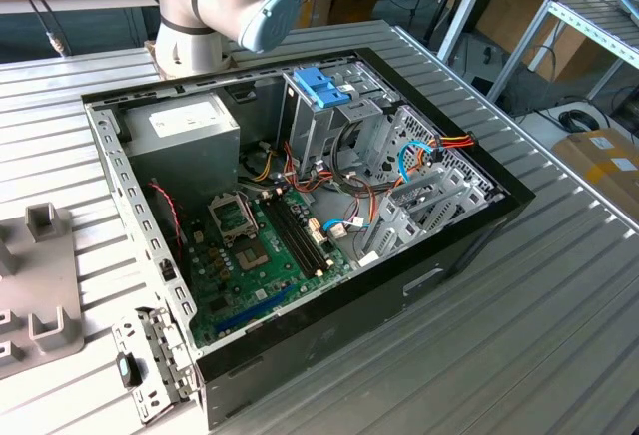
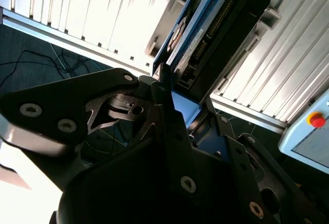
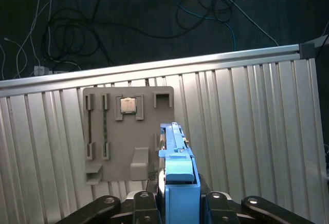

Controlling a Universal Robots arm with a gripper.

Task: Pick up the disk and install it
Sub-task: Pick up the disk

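As I read the exterior view from its left, I log a grey fixture tray (image 1: 40, 290) lying flat on the ribbed metal tabletop (image 1: 539, 335), with the open computer case (image 1: 449, 255) on its side just beside it. Inside the case, the grey power supply box (image 1: 185, 136) sits toward the exterior view's left, and the green motherboard (image 1: 265, 255) lies nearer the camera. A blue latch (image 1: 321, 86) tops a silver cage (image 1: 329, 136) near the middle, and coloured cables (image 1: 429, 151) run toward the exterior view's right. The arm (image 1: 225, 1) rises behind the case. In the first wrist view, I see the tray carrying a square chip (image 3: 128, 106) in a recess. The disk (image 3: 177, 170) appears edge-on with its blue frame facing the camera. It is clamped in the pincer (image 3: 176, 198), whose jaws press against its two faces. It overlaps the tray's edge in frame, and I cannot tell its height above the tabletop. In the second wrist view, the disk (image 2: 205, 23) projects beyond the pincer and shows its blue frame and dark connector edge. A grey pendant (image 2: 308, 136) with a red button lies beyond the tabletop's edge.
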